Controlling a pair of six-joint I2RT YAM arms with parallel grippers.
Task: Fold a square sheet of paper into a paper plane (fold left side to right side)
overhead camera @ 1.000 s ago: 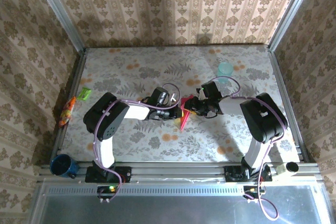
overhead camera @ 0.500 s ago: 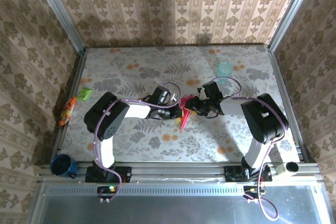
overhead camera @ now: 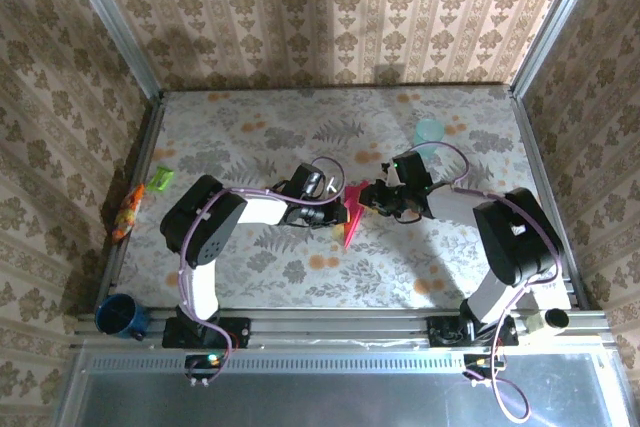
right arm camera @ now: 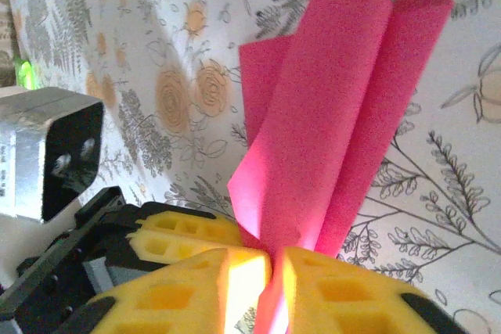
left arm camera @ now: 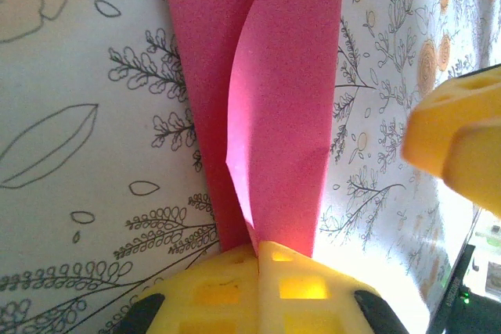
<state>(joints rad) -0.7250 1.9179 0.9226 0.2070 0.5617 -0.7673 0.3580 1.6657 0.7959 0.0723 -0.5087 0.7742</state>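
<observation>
Floral table (overhead camera: 250, 127): left hand (left arm camera: 258, 254), right hand (right arm camera: 278, 262) both clamp paper plane (overhead camera: 349, 219) (between them).

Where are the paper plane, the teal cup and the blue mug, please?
paper plane (overhead camera: 349, 222), top view, folded body
teal cup (overhead camera: 429, 131), top view, open mouth
blue mug (overhead camera: 118, 315), top view, open mouth

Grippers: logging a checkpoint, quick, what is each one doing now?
Left gripper: closed on the red paper.
Right gripper: closed on the same paper.
</observation>
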